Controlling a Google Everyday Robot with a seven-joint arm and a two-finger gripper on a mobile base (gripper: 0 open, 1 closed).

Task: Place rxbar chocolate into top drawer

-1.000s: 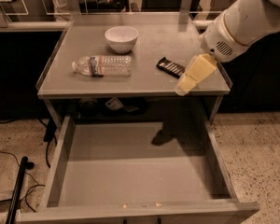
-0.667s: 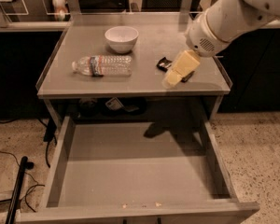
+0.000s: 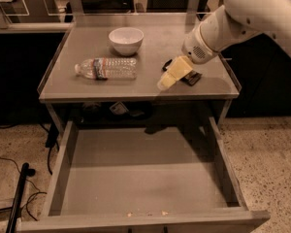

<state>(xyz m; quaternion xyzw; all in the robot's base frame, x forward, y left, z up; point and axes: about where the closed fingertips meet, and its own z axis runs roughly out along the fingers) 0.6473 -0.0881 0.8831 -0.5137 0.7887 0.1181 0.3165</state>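
The rxbar chocolate (image 3: pixel 190 78) is a dark flat bar lying on the right side of the grey tabletop (image 3: pixel 150 52). It is partly hidden behind my gripper. My gripper (image 3: pixel 170 74) has pale yellow tips and hangs just in front of and over the bar's left end, near the table's front edge. My white arm reaches in from the upper right. The top drawer (image 3: pixel 145 178) stands pulled out below the tabletop, wide and shallow, with a bare grey bottom.
A clear water bottle (image 3: pixel 106 68) lies on its side on the left of the tabletop. A white bowl (image 3: pixel 126 40) stands at the back middle. Cables and a dark pole (image 3: pixel 19 193) lie on the floor at the left of the drawer.
My gripper has moved left and back along the tabletop, from beyond the bar's right side to over its left end. The bar, bottle, bowl and drawer have not moved.
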